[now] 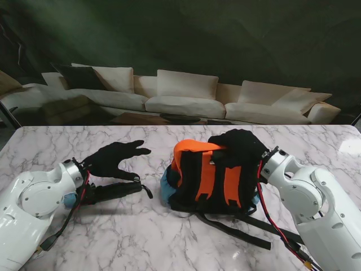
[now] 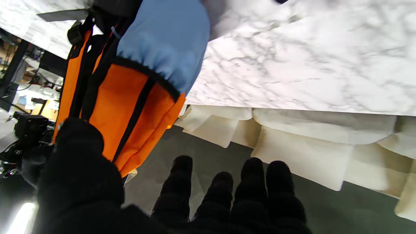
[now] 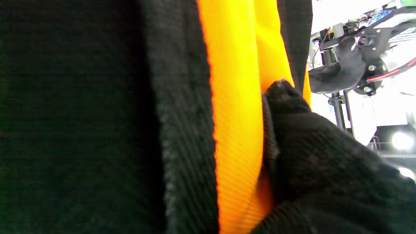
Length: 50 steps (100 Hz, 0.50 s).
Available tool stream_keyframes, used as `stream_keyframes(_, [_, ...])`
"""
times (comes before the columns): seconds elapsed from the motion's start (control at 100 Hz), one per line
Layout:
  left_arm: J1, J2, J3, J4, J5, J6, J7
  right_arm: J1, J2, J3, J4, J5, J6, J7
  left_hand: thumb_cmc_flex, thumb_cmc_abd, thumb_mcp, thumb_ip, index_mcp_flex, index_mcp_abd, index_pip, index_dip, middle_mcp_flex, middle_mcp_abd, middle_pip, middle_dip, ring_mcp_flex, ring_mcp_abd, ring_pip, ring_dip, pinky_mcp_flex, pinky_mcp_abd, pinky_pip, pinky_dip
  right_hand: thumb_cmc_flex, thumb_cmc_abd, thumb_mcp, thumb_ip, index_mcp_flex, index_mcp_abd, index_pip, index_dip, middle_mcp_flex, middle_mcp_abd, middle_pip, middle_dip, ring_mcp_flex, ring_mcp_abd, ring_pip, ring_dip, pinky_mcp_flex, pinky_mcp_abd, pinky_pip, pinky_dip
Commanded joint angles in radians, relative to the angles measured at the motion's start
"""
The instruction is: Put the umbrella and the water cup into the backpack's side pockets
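Note:
The orange and black backpack (image 1: pixel 210 179) lies in the middle of the table, with a light blue side pocket (image 1: pixel 165 186) facing my left. My right hand (image 1: pixel 240 148) is clamped over its top, thumb (image 3: pixel 305 143) pressed into the orange fabric (image 3: pixel 237 113). A folded black umbrella (image 1: pixel 117 191) lies on the marble just left of the backpack. My left hand (image 1: pixel 117 158) hovers open beyond the umbrella, fingers (image 2: pixel 227 191) spread and holding nothing. The left wrist view shows the blue pocket (image 2: pixel 165 39) and the orange body (image 2: pixel 130 97) close by. No water cup is visible.
The white marble table (image 1: pixel 101 231) extends around the bag. Black backpack straps (image 1: pixel 242 228) trail on the table toward me. A white sofa (image 1: pixel 180 99) stands beyond the far edge.

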Motion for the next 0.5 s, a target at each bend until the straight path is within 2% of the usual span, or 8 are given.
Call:
stream_keyframes(0.0, [0.009,0.019,-0.014,0.014,0.010,0.005,-0.032,-0.007,0.003,0.001,0.013,-0.010,0.013,0.012,-0.050,-0.049,-0.015,0.017,-0.063,0.021,-0.035,-0.029,-0.078,0.021,-0.026,-0.055,-0.051,-0.008,-0.026,-0.033,-0.024,-0.030,-0.052,-0.039,0.109,0.106,0.097,0.050,0.054,-0.188,0.092,0.035,0.008,-0.056,0.059,0.000,0.048,0.005,-0.005,0.017,-0.008,-0.001,0.002,-0.004])
stream_keyframes(0.14, [0.031,0.026,-0.056,0.024,0.063,0.010,-0.051,-0.008,0.003,0.004,0.012,-0.013,0.017,0.016,-0.057,-0.076,-0.018,0.011,-0.140,-0.010,-0.061,-0.048,-0.153,-0.005,-0.036,-0.076,-0.094,-0.015,-0.034,-0.049,-0.048,-0.038,-0.082,-0.059,0.110,0.106,0.096,0.050,0.054,-0.187,0.091,0.035,0.008,-0.057,0.059,0.000,0.048,0.005,-0.006,0.018,-0.008,0.000,0.002,-0.003])
stream_keyframes(0.2, [0.039,0.027,-0.074,0.031,0.101,0.000,-0.041,-0.008,0.004,0.004,0.012,-0.015,0.018,0.018,-0.059,-0.076,-0.017,0.011,-0.151,0.000,-0.061,-0.052,-0.157,-0.007,-0.033,-0.078,-0.085,-0.008,-0.026,-0.049,-0.038,-0.032,-0.082,-0.060,0.110,0.106,0.095,0.050,0.054,-0.189,0.091,0.035,0.008,-0.056,0.059,0.000,0.049,0.005,-0.007,0.018,-0.009,0.000,0.001,-0.003])
stream_keyframes(0.33, [0.064,0.027,-0.118,0.045,0.151,-0.011,-0.015,-0.010,0.004,0.004,0.012,-0.022,0.021,0.017,-0.052,-0.085,-0.014,0.011,-0.138,0.053,-0.035,-0.041,-0.089,0.012,-0.003,-0.047,-0.041,-0.005,0.006,-0.035,-0.014,-0.031,-0.048,-0.040,0.110,0.108,0.094,0.050,0.053,-0.190,0.091,0.035,0.007,-0.058,0.059,0.000,0.048,0.003,-0.007,0.019,-0.009,0.000,0.001,-0.003])
stream_keyframes(0.49, [0.100,0.030,-0.181,0.052,0.218,-0.028,-0.002,-0.013,0.004,0.006,0.012,-0.026,0.024,0.018,-0.053,-0.082,-0.014,0.011,-0.127,0.030,-0.024,-0.033,-0.045,-0.008,0.016,-0.016,-0.032,-0.016,0.010,-0.027,-0.017,-0.040,-0.037,-0.034,0.111,0.108,0.092,0.050,0.053,-0.188,0.091,0.036,0.006,-0.057,0.059,0.000,0.049,0.004,-0.008,0.019,-0.011,0.001,-0.002,-0.004])
